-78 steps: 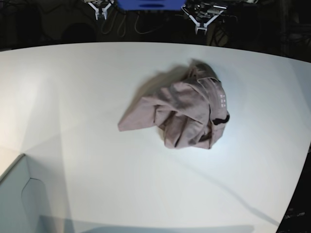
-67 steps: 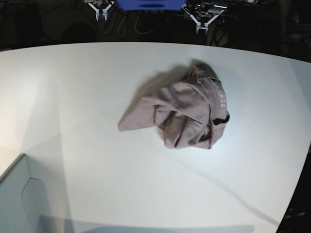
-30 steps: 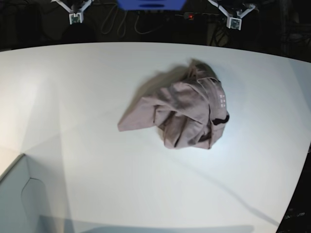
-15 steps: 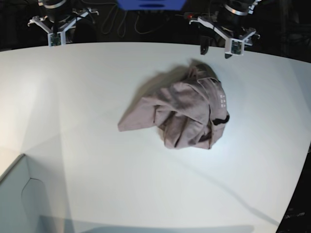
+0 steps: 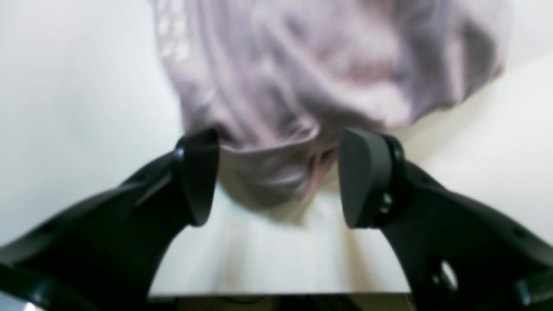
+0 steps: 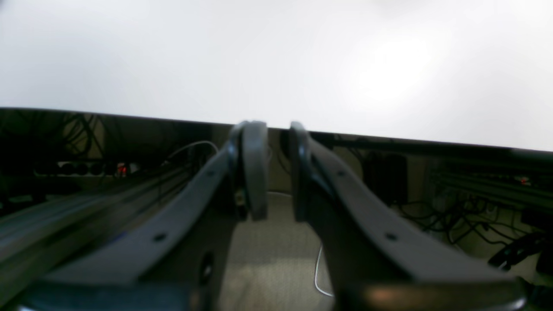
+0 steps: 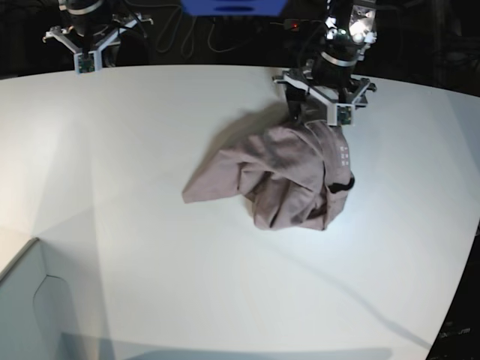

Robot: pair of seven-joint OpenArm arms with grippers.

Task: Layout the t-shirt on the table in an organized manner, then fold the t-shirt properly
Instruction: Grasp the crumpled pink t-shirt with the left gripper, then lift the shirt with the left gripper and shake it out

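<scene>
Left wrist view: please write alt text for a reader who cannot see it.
The open left gripper hangs above the near edge of a crumpled mauve t-shirt on the white table, one black finger on each side. The picture is blurred.

No text, brand, number or sign can be read in any view; the small white marks on the t-shirt (image 7: 344,155), just below the left gripper (image 7: 320,106) in the base view, are too small to make out as letters, and in the left wrist view they are a pale blur up and to the left of the open jaws. The dark patch at the shirt's edge shows no legible print either.
</scene>
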